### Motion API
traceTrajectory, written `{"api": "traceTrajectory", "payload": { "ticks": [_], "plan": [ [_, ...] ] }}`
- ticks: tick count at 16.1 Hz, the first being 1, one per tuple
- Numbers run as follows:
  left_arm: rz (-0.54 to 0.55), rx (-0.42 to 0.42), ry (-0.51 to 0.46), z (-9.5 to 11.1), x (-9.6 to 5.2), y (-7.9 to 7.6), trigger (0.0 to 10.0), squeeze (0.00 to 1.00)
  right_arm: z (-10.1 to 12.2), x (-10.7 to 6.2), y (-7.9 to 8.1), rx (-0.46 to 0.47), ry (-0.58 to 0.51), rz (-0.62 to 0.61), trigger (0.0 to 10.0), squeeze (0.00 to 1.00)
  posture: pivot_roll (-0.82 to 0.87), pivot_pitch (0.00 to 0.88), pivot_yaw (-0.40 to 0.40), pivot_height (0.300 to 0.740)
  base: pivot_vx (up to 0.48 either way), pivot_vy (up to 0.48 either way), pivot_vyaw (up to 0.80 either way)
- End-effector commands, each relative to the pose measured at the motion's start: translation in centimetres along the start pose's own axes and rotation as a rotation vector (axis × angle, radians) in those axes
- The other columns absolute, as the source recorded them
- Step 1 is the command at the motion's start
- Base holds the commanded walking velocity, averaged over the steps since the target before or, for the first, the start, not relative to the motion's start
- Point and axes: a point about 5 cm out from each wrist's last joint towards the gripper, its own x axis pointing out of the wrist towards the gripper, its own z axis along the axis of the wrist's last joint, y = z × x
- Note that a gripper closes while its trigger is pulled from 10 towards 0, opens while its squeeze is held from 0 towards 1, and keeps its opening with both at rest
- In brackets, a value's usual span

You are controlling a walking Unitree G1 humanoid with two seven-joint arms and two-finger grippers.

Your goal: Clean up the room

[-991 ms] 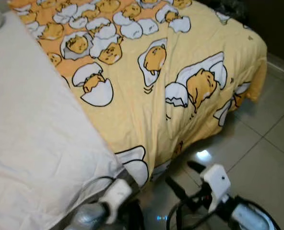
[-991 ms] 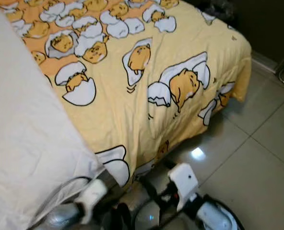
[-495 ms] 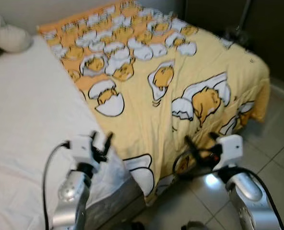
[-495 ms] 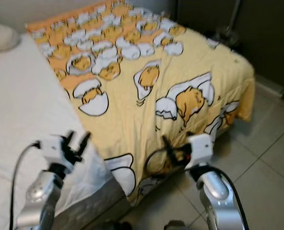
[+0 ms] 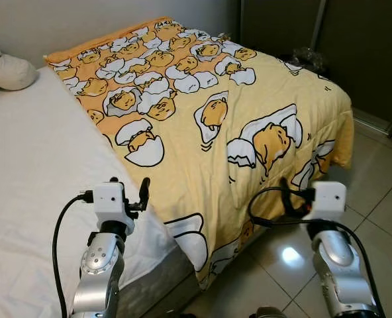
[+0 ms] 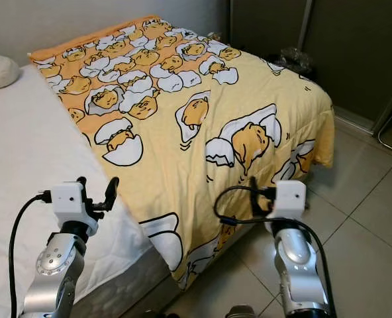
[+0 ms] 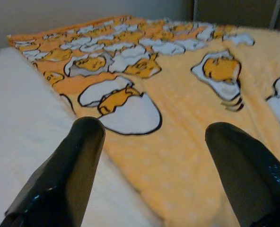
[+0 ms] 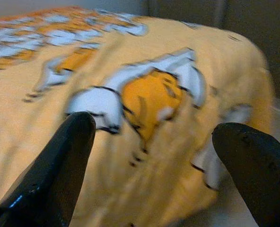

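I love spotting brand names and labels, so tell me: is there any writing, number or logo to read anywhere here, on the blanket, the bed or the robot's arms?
None: no readable text anywhere.
The yellow blanket carries cartoon egg pictures, no words.
The white sheet and pillow are plain.
The left gripper and right gripper have white housings with no legible marking.

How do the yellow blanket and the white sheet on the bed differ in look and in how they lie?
The yellow blanket bears egg cartoon prints; the white sheet is plain. The blanket hangs over the bed's edge towards the floor, while the sheet lies flat on the mattress. Both cover the same bed, side by side.
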Motion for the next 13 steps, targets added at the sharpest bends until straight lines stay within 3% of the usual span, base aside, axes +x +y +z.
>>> {"api": "traceTrajectory", "payload": {
  "ticks": [1, 4, 10, 13],
  "plan": [
    [0.019, 0.02, 0.033, -0.4, -0.2, 0.5, 10.0, 0.0, 0.8, 0.5, 1.3, 0.002, -0.039, 0.068, 10.0, 0.0, -0.18, 0.0, 0.16, 0.74, 0.0, 0.0, 0.58],
    [0.027, -0.057, 0.029, -0.6, -0.6, 0.3, 10.0, 0.0, 1.5, 1.5, 1.7, -0.011, -0.05, 0.124, 10.0, 0.0, -0.17, 0.0, 0.136, 0.74, 0.0, -0.48, 0.49],
    [0.026, -0.039, 0.004, -0.6, -1.7, -0.1, 10.0, 0.0, 1.7, 2.2, 2.4, -0.031, -0.049, 0.224, 10.0, 0.0, -0.13, 0.0, 0.103, 0.74, 0.0, -0.467, 0.46],
    [0.025, -0.075, -0.015, -0.3, -1.5, -0.5, 10.0, 0.0, 1.4, 2.1, 3.3, -0.025, -0.034, 0.279, 10.0, 0.0, -0.12, 0.0, 0.089, 0.74, 0.0, 0.0, 0.46]
  ]
}}
